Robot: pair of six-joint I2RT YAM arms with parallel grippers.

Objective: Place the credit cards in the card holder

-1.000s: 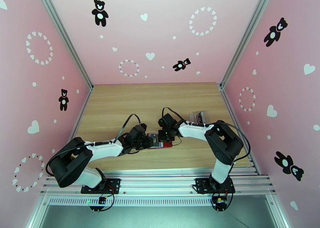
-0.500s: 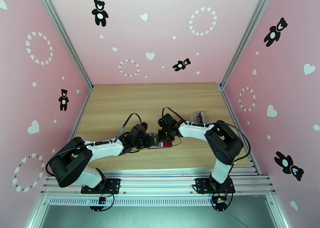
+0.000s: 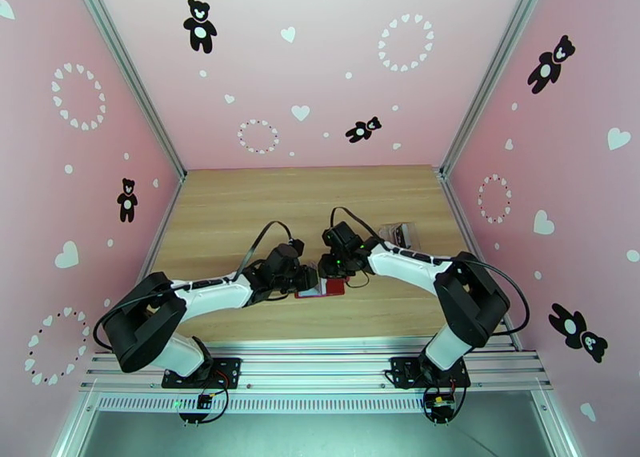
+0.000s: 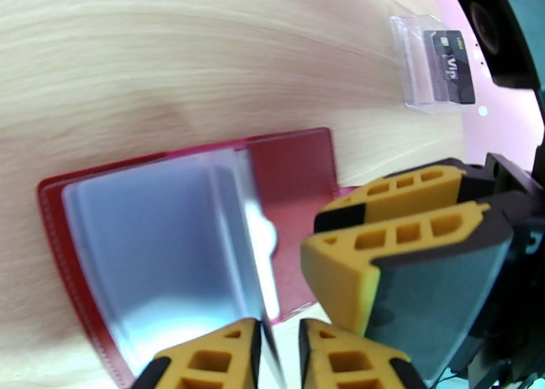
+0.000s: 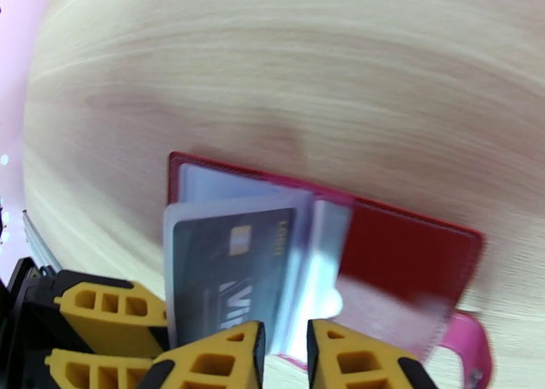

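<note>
From above, shows two arms, two tools, one card holder (image 3: 336, 287) and one clear case (image 3: 398, 233). Finds the card holder lying open on the desk (image 3: 240, 210), nearer the front edge than the back, with the left tool (image 3: 306, 278) and the right tool (image 3: 332, 270) both crowded over it. Leaves the case well apart, back and to the right. Offers wide bare wood behind and to the left, less toward the front rail.

From the left wrist, adds clear sleeves fanned over the red cover, one leaf blurred. Has the left tool (image 4: 276, 356) barely parted, a thin leaf edge running into the gap; cannot tell whether pinched. Catches the right tool's fingers (image 4: 337, 274) just beside the card holder's right edge. Counts one black card (image 4: 449, 67) standing in the case, its print legible here, a dark smudge from above.

From the right wrist, reveals one grey card (image 5: 225, 274) inside a clear sleeve and a pink snap tab (image 5: 470, 346) at the cover's corner. Has the right tool slightly parted, nothing seen clamped, the sleeves' lower edge at its gap.
</note>
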